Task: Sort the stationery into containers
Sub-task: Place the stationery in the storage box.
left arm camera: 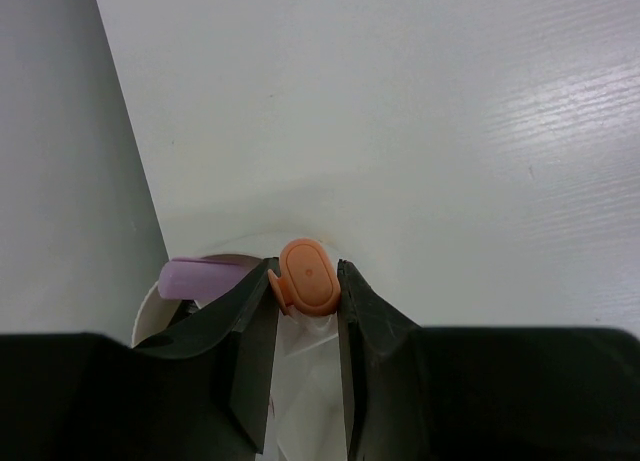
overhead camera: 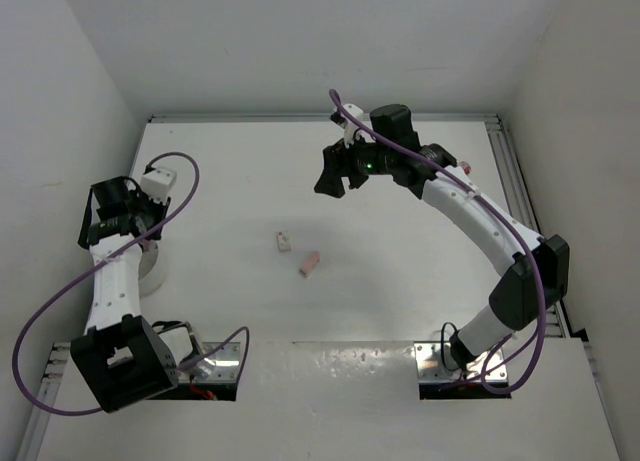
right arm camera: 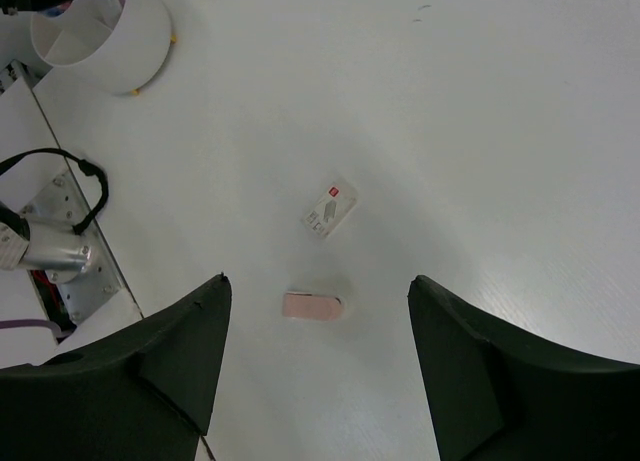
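While the left pincer (left arm camera: pixel 307 267) is clamped on the orange-capped white marker (left arm camera: pixel 308 281), both jaws press against the sides of the orange cap, and the marker hangs end-down over the round white tub (right arm camera: pixel 130 53). That tub stands near the left edge of the desk (overhead camera: pixel 400 241), toward the near-left corner. A pale purple item (left arm camera: pixel 200 278) lies inside the tub rim, just left of the gripped marker; what it is cannot be told. The right pincer (right arm camera: pixel 318 279) hangs above the far half of the desk with its jaws spread wide and nothing between them. Two pieces lie loose around the middle of the desk, near each other but apart: a whitish eraser (right arm camera: pixel 330 207) with a printed sleeve, and a pink eraser (right arm camera: pixel 312 306) on its near-right side. Neither eraser touches a pincer or a container.
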Controlling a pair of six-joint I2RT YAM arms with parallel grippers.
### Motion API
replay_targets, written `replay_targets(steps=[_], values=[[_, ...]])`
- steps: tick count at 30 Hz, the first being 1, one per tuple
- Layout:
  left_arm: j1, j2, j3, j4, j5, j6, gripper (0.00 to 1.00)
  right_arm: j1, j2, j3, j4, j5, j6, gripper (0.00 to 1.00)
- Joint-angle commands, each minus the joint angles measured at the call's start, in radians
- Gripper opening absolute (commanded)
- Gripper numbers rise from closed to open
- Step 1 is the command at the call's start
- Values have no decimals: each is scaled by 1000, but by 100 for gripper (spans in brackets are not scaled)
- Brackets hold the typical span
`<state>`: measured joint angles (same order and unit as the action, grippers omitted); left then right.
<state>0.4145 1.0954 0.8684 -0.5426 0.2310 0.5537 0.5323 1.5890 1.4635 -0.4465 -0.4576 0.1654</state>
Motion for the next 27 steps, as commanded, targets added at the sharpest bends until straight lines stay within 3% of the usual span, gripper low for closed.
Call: replay_targets(steps=[1,10,12,18,19,20,21,23,27], values=[[15,-26,-20,35,30,-20,0,-3,3,21,20,-19,5,71],[27,-61,-59,66,-25,-104,0,-5,-1,12,22,-21,5,71],[29,-71,-62,67,-58,-124,4,-3,-3,8,22,-21,5,71],[41,-130,-52,87,-120,-181,35,-3,-4,-2,25,-23,5,71],[43,-135,-48,90,-125,-186,42,-5,-4,-2,23,-24,5,71],[41,-137,-43,89,-131,-196,57,-5,-6,-2,25,-24,5,71],[41,-134,-28,87,-143,-201,63,-5,-6,-2,25,-24,5,71],[41,-129,-9,70,-147,-210,69,-3,-6,-2,25,-24,5,71],[44,-111,38,32,-148,-224,73,-5,-11,-6,22,-24,5,71]])
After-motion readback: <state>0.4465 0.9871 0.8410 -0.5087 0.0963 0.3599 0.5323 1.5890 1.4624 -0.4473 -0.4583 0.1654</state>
